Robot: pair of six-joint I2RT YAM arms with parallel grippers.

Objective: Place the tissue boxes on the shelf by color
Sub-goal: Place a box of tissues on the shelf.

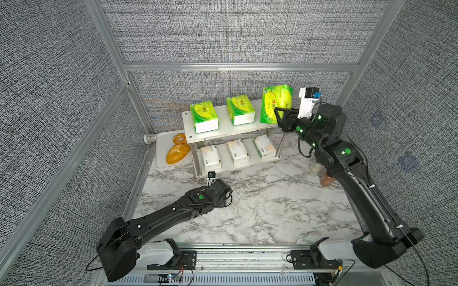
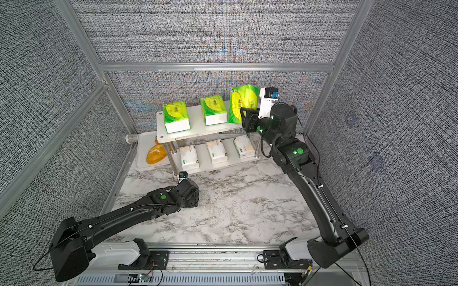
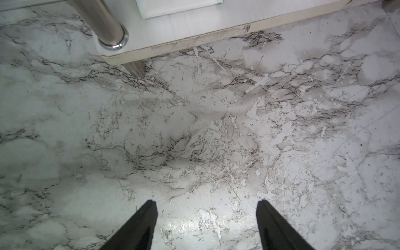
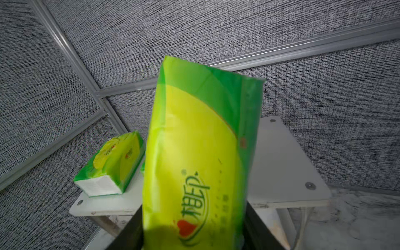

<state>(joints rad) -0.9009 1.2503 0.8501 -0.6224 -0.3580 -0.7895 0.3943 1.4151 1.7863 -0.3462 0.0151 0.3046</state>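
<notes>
Shelf (image 1: pixel 223 125): three white packs (image 1: pixel 237 151) on lower tier, two green packs (image 1: pixel 204 116) on upper, its right end free. Right gripper (image 1: pixel 276 114) clamps third green pack (image 1: pixel 272 101) upright at that end, likely finishing the green row. Left gripper (image 3: pixel 207 205) idle before shelf, jaws apart, empty.

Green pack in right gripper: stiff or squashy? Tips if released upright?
Probably soft: the green pack shows creases in its glossy wrap near the top. Likely light: the right gripper holds it up by one end alone. Upright by the shelf, it may topple if released.
</notes>
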